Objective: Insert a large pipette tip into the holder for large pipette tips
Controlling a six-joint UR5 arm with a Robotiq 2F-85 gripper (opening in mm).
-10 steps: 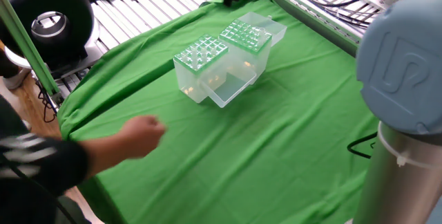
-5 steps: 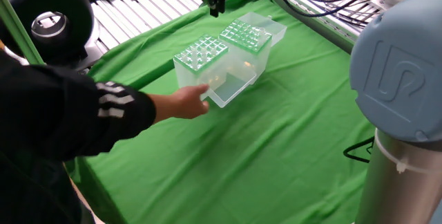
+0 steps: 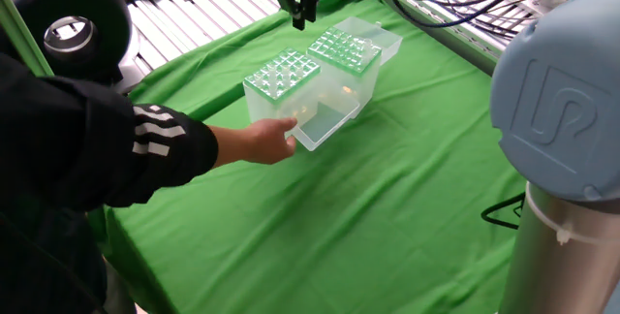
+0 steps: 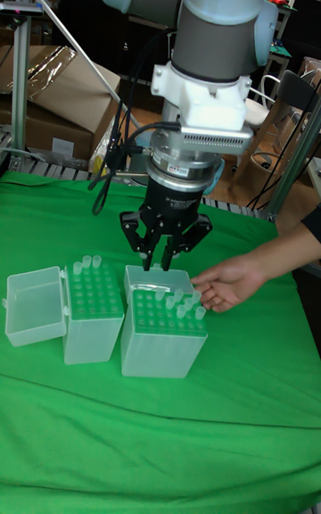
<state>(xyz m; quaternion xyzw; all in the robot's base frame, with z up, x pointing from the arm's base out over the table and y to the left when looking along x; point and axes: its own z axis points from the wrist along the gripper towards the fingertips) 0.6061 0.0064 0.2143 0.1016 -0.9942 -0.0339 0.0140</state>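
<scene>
One person's hand has just reached the nearer box. The holder for large pipette tips sits by the table's far edge under the gripper, whose fingers are narrow; they hold nothing. Insertion likely waits.

Gripper: the jaws hold no large pipette tip. Person's hand fingertips at the edge of the box lid in the fixed view. Robot arm cut off at right edge.
</scene>
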